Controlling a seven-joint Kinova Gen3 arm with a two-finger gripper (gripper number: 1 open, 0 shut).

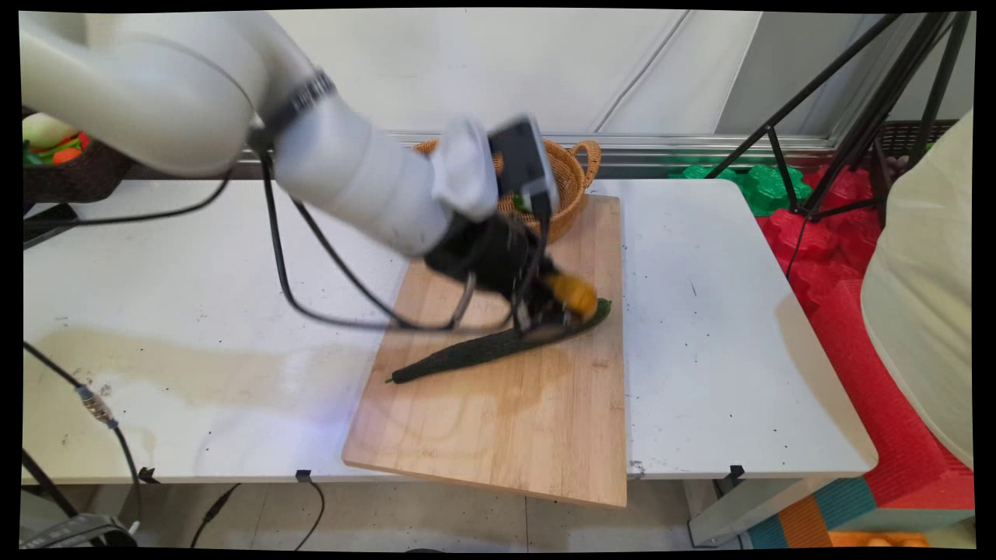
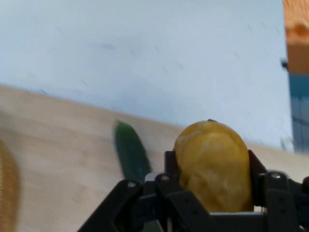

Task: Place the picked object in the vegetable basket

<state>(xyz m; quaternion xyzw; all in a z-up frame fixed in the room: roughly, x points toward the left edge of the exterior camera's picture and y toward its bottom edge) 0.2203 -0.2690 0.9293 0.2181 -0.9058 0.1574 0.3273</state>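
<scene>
Over the cutting board, from the main view, the gripper hangs with a yellow fruit well above the cucumber, near a wicker basket. From the hand view, the fingers pinch the fruit from both sides.

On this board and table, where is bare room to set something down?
Free: the cutting board's near half below the cucumber; the table right of the board; the table left of it. Crowded: the board's far end, where the end effector grips a yellow fruit by the basket.
</scene>
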